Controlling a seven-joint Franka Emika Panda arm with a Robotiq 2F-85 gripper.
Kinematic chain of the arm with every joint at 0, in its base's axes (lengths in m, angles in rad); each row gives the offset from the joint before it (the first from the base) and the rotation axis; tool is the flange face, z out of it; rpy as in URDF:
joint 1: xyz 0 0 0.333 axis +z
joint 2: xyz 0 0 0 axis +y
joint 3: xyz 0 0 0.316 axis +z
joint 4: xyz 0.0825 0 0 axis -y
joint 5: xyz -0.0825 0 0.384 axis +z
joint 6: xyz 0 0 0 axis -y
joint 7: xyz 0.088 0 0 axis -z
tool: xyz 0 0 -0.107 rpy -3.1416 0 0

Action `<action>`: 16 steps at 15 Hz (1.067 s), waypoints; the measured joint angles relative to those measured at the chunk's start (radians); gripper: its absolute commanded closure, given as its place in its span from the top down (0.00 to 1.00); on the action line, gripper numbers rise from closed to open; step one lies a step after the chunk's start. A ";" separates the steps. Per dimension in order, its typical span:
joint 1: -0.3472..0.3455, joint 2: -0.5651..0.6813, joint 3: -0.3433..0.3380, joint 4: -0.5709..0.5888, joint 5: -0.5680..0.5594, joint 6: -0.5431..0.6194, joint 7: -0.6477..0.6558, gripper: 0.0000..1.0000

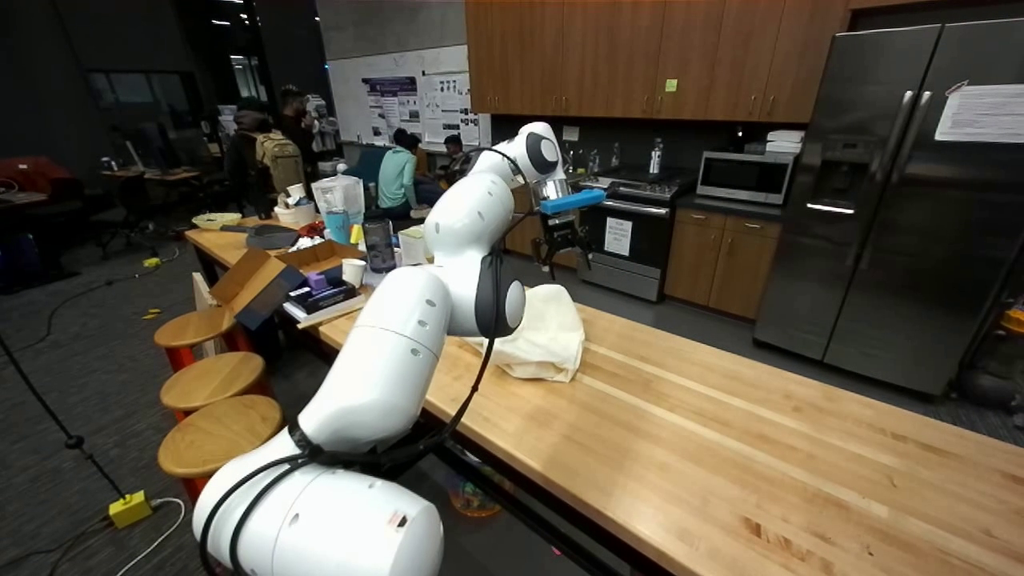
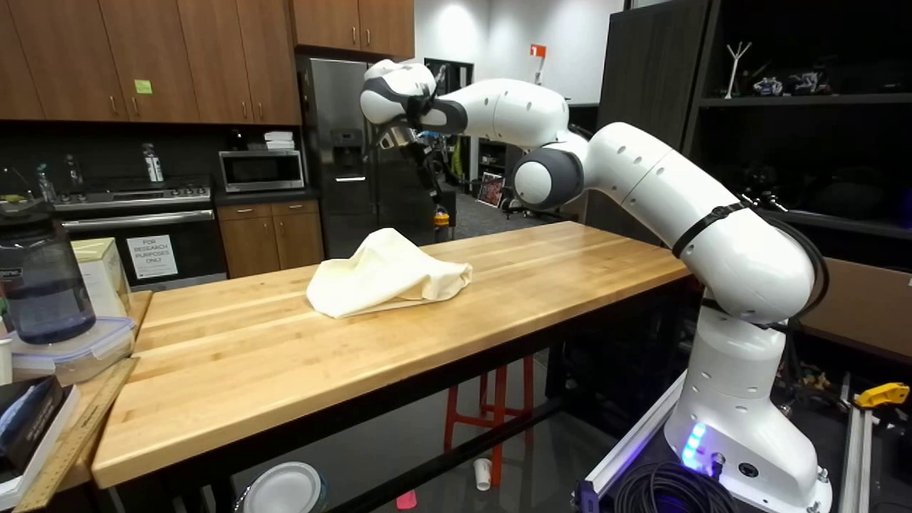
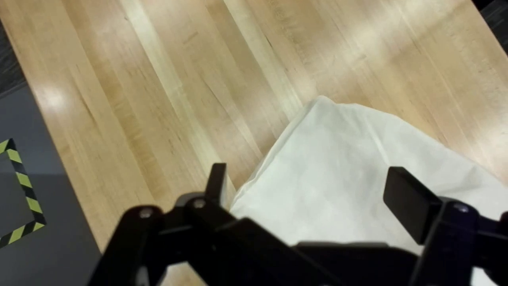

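Plainly, the gripper [image 3: 307, 178] holds nothing: its black fingers [image 3: 412, 202] stand wide apart, with a broad gap from tip to tip. The crumpled cream cloth [image 3: 337, 159] lies below them on the wooden table [image 3: 178, 99]. In the wrist view the cloth fills most of the space between the fingers and reaches past the tips to a blunt corner; the finger on that view's right stands out against the fabric, while the tip on its left falls over bare table surface, just outside the cloth's edge. The fabric runs on behind the right-hand finger to the border of the view. In an exterior view the cloth [image 2: 385, 274] rises to a soft peak with folds bunched at one end, and a clear gap shows between that peak and the gripper, which hangs above it and off to one side. A bright blue bar [image 1: 572, 202] juts out just above the gripper.
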 measured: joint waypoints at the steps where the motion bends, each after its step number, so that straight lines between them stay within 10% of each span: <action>1: 0.004 0.001 0.005 0.001 0.000 0.000 0.000 1.00; 16: 0.415 0.008 -0.049 -0.001 -0.297 0.041 -0.395 1.00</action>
